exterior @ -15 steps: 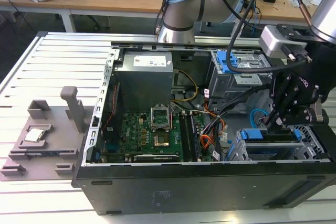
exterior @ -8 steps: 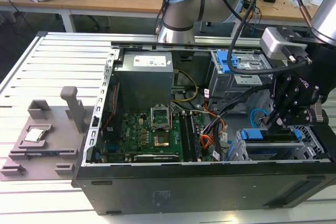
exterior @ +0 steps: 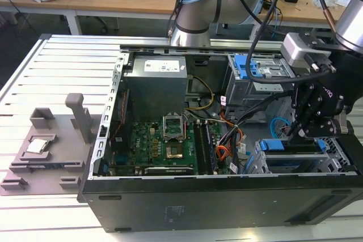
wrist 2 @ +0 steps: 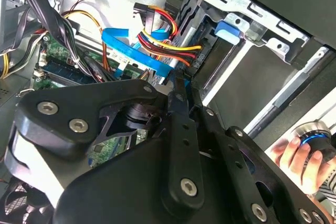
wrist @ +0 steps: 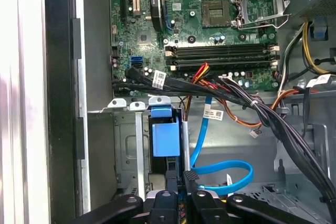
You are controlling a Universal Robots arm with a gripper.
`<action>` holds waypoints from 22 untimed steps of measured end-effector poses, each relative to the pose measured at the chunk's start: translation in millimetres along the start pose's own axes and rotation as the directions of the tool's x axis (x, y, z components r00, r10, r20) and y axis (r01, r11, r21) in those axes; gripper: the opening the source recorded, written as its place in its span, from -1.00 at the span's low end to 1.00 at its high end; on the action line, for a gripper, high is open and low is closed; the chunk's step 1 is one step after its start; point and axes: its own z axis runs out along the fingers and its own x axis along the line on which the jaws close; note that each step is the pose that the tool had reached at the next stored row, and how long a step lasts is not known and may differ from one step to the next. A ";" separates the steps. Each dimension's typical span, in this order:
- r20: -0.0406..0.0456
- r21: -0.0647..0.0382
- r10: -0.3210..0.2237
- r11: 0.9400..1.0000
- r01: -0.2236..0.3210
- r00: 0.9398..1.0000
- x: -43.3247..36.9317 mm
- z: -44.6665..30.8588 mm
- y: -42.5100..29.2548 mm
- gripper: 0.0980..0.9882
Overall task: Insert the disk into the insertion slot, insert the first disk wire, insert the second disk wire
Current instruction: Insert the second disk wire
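Open black desktop computer case (exterior: 198,196), sheet steel, lying on its side on the slatted pale metal bench (exterior: 51,89); it surrounds the gripper.

Green motherboard (wrist: 210,19), printed circuit board with empty socket and long black memory slots, beyond the gripper's tips in the first wrist view.

Boxy silver perforated sheet-metal insertion slot (exterior: 295,165), directly beneath the gripper in the exterior view.

Flat hard disk in a bright blue plastic carrier bracket (wrist: 166,137), seated in the slot, just ahead of the fingertips; only its blue end face and tab show, the silver body is hidden inside the cage.

Black articulated gripper (wrist: 177,177), jaws drawn narrow, pinching a small black connector against the disk's end. Whether the connector is fully seated cannot be made out.

Flat blue ribbon cable (wrist: 223,174), looping away beside the fingertips.

Bundle of red, yellow and orange wires (wrist 2: 168,45), ahead of the gripper, partly covered by its linkage.

A hand (wrist 2: 304,161) on a round knob, cut off by the frame edge behind the gripper.
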 end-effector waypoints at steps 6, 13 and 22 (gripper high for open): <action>0.000 0.000 0.000 1.000 0.000 1.000 3.6 2.6 -0.3 -0.86; 0.002 0.000 0.000 1.000 0.000 1.000 3.5 5.2 -0.5 -0.82; 0.001 0.000 0.000 1.000 0.000 1.000 5.1 -36.0 1.8 -0.98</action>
